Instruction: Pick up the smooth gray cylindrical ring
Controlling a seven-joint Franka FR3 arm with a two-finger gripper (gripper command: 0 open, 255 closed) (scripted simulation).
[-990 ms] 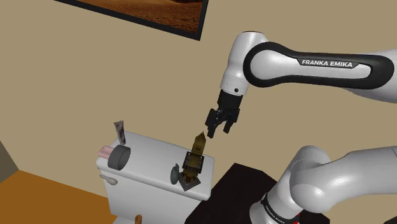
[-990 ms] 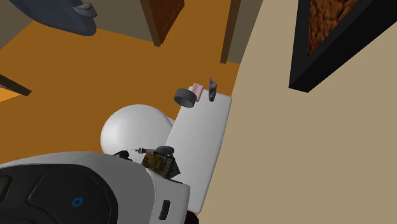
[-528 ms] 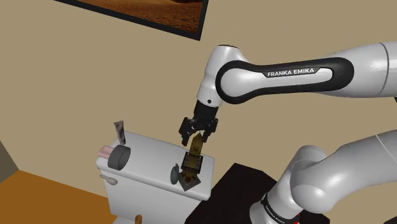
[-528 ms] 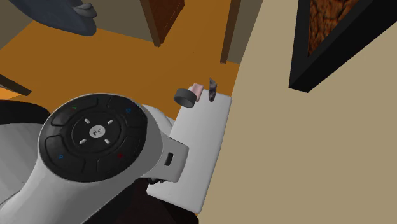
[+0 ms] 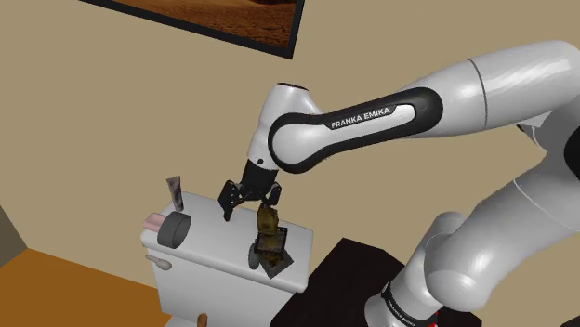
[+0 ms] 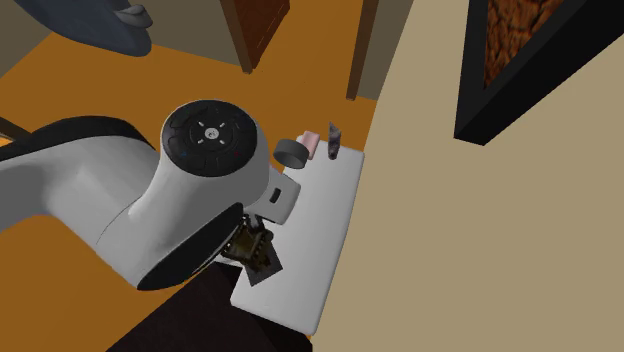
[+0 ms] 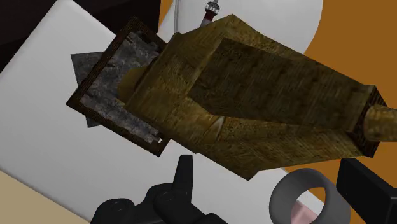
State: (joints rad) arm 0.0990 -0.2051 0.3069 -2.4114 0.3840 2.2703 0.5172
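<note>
The gray ring (image 5: 174,229) lies on its side at the end of the white tank lid (image 5: 223,232) on the shoulder view's left, against a pink roll (image 5: 152,221). My gripper (image 5: 249,199) hangs open over the lid's middle, close beside the top of a brown tower-shaped ornament (image 5: 270,232) and well short of the ring. In the wrist view the ring (image 7: 308,197) shows hollow and smooth between the fingers (image 7: 184,177), still well beyond them, untouched; the ornament (image 7: 254,95) looms past it. In the second exterior view the ring (image 6: 293,152) sits at the lid's far end.
A small dark tube (image 5: 175,192) stands behind the ring near the beige wall. A dark green figure (image 5: 255,252) and the ornament's flat grey base (image 7: 105,89) occupy the lid's near end. A white toilet bowl (image 7: 280,19) and orange floor (image 6: 120,110) lie below.
The arm has swung toward the shoulder view's left and lower; the gripper has passed from above the ornament's right side to its left, over the lid. The fingers stay open.
</note>
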